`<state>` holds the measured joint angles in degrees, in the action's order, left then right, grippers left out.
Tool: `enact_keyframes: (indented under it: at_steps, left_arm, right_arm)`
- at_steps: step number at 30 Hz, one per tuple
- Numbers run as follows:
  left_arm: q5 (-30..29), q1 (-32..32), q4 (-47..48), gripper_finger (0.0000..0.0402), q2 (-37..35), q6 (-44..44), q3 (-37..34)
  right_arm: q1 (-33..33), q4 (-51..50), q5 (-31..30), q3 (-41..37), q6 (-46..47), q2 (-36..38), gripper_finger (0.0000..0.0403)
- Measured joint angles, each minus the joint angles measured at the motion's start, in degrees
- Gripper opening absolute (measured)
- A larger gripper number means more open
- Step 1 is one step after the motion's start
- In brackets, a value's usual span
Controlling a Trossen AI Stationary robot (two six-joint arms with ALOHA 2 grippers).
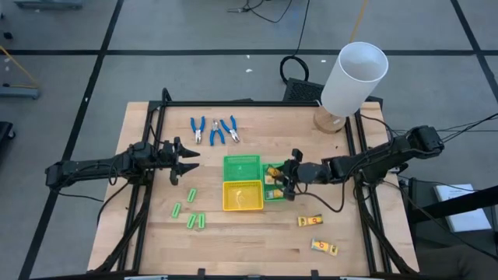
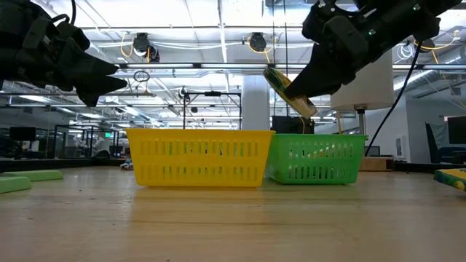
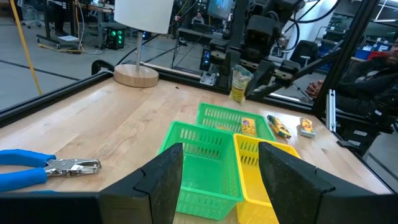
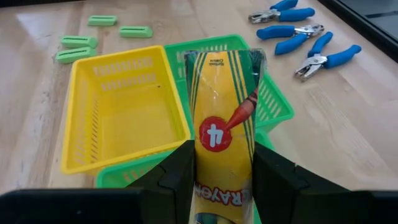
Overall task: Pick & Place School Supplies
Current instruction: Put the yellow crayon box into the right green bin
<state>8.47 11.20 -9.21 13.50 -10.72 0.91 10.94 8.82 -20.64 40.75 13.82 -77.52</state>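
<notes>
Right arm poised a crayon packet above the green tray

From the left, the left gripper [image 1: 189, 162] hung with fingers apart and holding nothing, near 4 short light-green sticks [image 1: 190, 210] and well apart from the trays. The empty yellow plastic mesh tray [image 1: 242, 196] came next. Farther right, the right gripper [image 1: 286, 179] stood clenched on a yellow-orange crayon packet [image 4: 222, 130], long axis in line with its fingers, just above the small green mesh tray [image 2: 315, 158]. 2 packets [image 1: 317, 233] lay beyond, nearer that arm.
</notes>
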Motion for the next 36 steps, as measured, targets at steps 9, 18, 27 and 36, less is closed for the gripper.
enact_keyframes:
  at_steps: [9, 18, 27, 36]
  left_arm:
    - [0.0, 0.0, 0.0, 0.0214, 0.0, 0.0, 0.0]
    - [0.0, 0.0, 0.0, 0.0214, 0.0, 0.0, 0.0]
    - [0.0, 0.0, 0.0, 0.0214, 0.0, 0.0, 0.0]
    - [0.0, 0.0, 0.0, 0.0214, 0.0, 0.0, 0.0]
  right_arm:
    - [-0.1, 0.3, 0.1, -1.1, -2.1, 0.1, 0.0123]
    - [-0.5, 10.5, 0.0, -8.6, -1.0, 0.1, 0.0123]
    - [-0.5, 17.6, 0.6, -12.4, -1.0, 0.1, 0.0123]
    - [-0.6, 16.2, 1.4, -12.4, -0.2, 0.1, 0.0123]
